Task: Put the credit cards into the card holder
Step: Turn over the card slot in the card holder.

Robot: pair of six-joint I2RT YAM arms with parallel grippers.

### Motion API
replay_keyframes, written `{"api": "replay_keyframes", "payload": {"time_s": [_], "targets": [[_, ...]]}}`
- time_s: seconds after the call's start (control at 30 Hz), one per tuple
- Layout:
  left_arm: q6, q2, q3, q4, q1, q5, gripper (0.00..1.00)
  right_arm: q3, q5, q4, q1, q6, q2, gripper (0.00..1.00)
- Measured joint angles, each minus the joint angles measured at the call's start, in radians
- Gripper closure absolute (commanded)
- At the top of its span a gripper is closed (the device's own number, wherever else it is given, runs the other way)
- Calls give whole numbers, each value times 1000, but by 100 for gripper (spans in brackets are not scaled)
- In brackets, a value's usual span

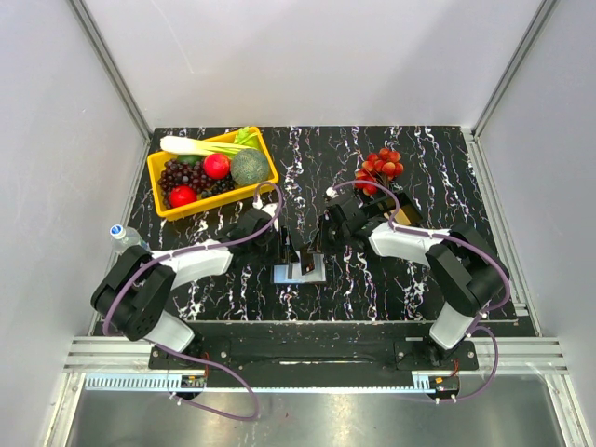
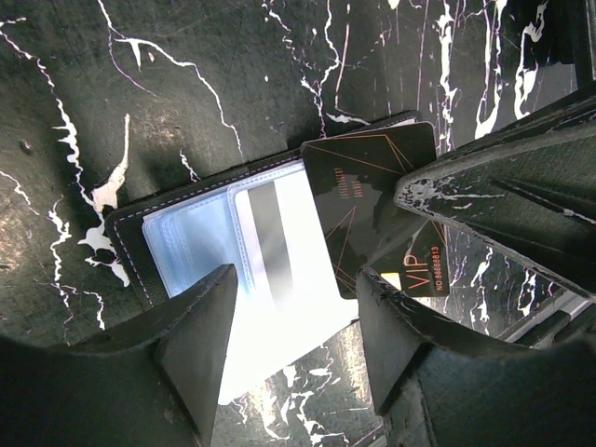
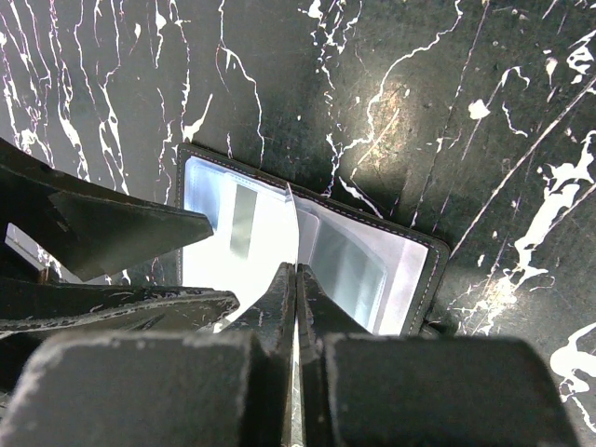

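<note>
One card, the striped one (image 2: pixel 270 247), sits in a clear sleeve of the open wallet (image 2: pixel 126 244), which lies flat on the table (image 2: pixel 186 93) between the two arms. The black VIP card (image 2: pixel 363 205) is pinched tight in the right gripper (image 3: pixel 295 275), standing on edge over the wallet's fold with its lower end down at the sleeves. I can't tell if it's actually in a slot or just resting on top.

The left gripper (image 2: pixel 298 275) hangs over the wallet's near edge, jaws apart, nothing in them. I can't say whether it's touching the wallet either.

Stuff I'd worry about:
- If the card's corner catches on a sleeve lip, pushing down could bow it or twist it in the pinch.
- Nothing clearly pins the wallet, so a sideways shove could make it skate on the table.
- The two grippers are really close, so a small move could bump them together.
</note>
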State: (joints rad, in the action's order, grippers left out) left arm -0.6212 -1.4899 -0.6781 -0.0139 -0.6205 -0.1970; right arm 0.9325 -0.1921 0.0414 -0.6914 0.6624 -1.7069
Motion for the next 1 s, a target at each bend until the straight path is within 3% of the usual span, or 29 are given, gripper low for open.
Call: {"api": "replay_keyframes", "payload": {"time_s": [0.6, 1.0], "targets": [[4, -30, -3, 27, 0, -39, 47, 0, 1, 1, 0, -3, 3, 100], [4, -29, -31, 26, 0, -102, 48, 0, 156, 45, -2, -14, 202, 98]]}}
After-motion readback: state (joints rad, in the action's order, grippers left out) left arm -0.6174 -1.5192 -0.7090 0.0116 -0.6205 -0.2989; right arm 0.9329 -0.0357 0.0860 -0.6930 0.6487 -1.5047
